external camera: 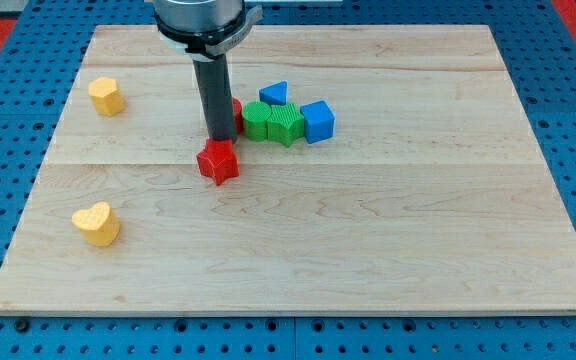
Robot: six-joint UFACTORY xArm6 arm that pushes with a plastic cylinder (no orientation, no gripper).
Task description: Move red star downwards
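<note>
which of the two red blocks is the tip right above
The red star: my tip sits just at its top edge. The other red block is mostly hidden behind the rod, beside the green blocks.

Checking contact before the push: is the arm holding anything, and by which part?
Nothing is held; the rod cannot grasp. My tip stands just above the red star-shaped block, at its upper edge, in front of a red block it mostly hides.

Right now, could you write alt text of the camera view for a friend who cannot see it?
My tip sits just above the red star block on a pale wooden board, hiding most of a second red block. Green and blue blocks cluster rightward; two yellow blocks lie left.
</note>
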